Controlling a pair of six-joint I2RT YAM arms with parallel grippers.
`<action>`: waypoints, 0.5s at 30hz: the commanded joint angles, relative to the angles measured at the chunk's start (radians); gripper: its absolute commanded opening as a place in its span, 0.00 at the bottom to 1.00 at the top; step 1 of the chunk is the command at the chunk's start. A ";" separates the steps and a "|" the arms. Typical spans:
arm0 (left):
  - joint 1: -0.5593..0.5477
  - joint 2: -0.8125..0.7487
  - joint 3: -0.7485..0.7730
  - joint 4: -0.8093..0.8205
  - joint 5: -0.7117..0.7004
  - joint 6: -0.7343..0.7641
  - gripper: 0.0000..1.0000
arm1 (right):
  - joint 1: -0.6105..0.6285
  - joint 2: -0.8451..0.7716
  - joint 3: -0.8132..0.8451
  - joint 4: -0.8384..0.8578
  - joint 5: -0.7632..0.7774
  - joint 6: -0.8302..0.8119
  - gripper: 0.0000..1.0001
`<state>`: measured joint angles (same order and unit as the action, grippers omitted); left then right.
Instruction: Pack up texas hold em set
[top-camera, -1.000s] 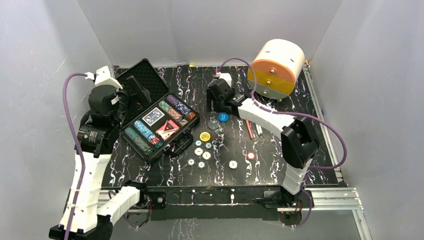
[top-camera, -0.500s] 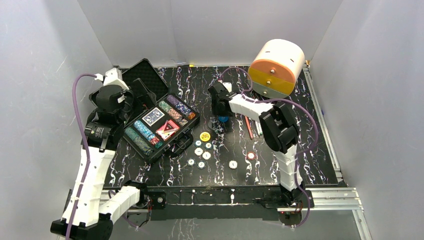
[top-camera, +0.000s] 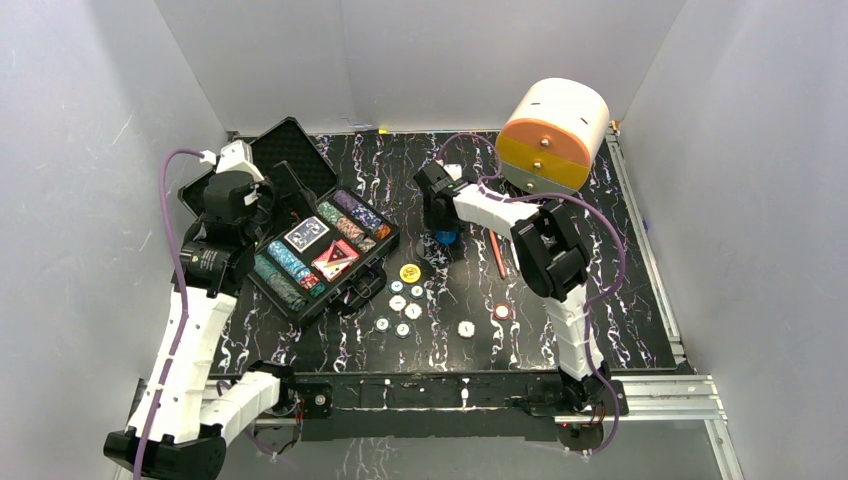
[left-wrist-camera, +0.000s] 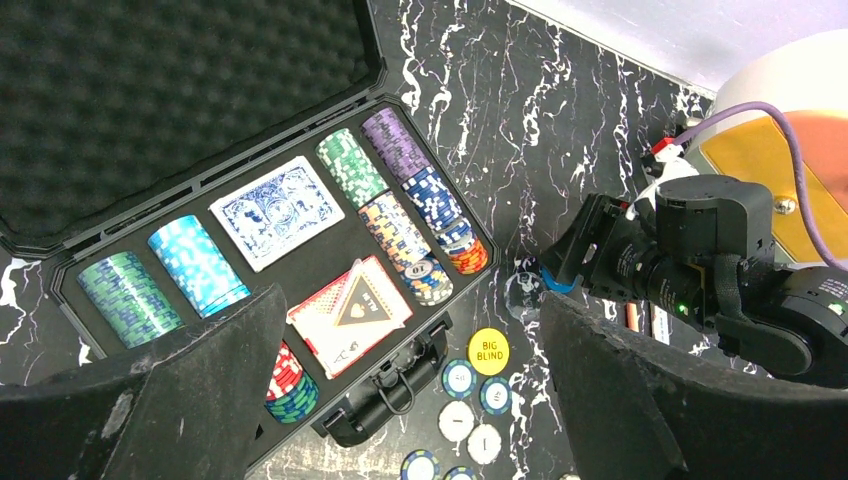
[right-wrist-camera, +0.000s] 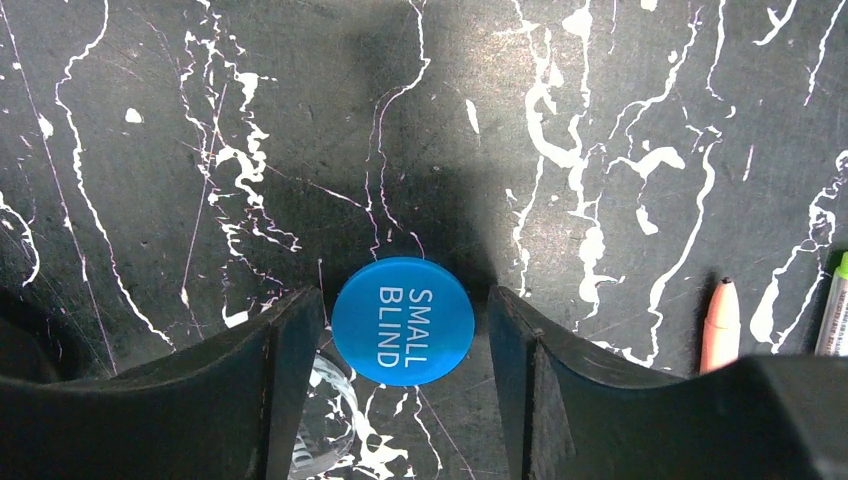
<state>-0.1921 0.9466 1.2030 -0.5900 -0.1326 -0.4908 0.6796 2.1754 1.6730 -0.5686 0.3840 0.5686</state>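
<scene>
Right gripper (right-wrist-camera: 405, 312) stood part-open astride blue button (right-wrist-camera: 402, 322), narrowly clear of it, left gripper (left-wrist-camera: 415, 305) gaped empty over case (left-wrist-camera: 180, 90).

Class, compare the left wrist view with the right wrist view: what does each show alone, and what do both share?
Only the left wrist: the open black case with chip stacks, two card decks, the yellow BIG BLIND button and the orange-and-white cylinder. Only the right wrist: the words SMALL BLIND on the blue button, between the fingers of the right gripper. Both: the marbled black table and that gripper.
</scene>
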 joint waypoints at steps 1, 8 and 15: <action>-0.004 -0.007 -0.013 0.017 0.008 0.003 0.97 | -0.006 -0.018 -0.031 -0.043 -0.011 -0.015 0.70; -0.004 -0.007 -0.029 0.021 0.031 -0.014 0.98 | -0.023 -0.003 -0.052 -0.045 -0.107 -0.008 0.61; -0.004 -0.011 -0.070 0.020 0.103 -0.063 0.98 | -0.025 -0.007 -0.048 -0.095 -0.067 -0.007 0.68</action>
<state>-0.1921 0.9470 1.1564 -0.5762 -0.0891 -0.5201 0.6601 2.1658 1.6539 -0.5503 0.3187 0.5617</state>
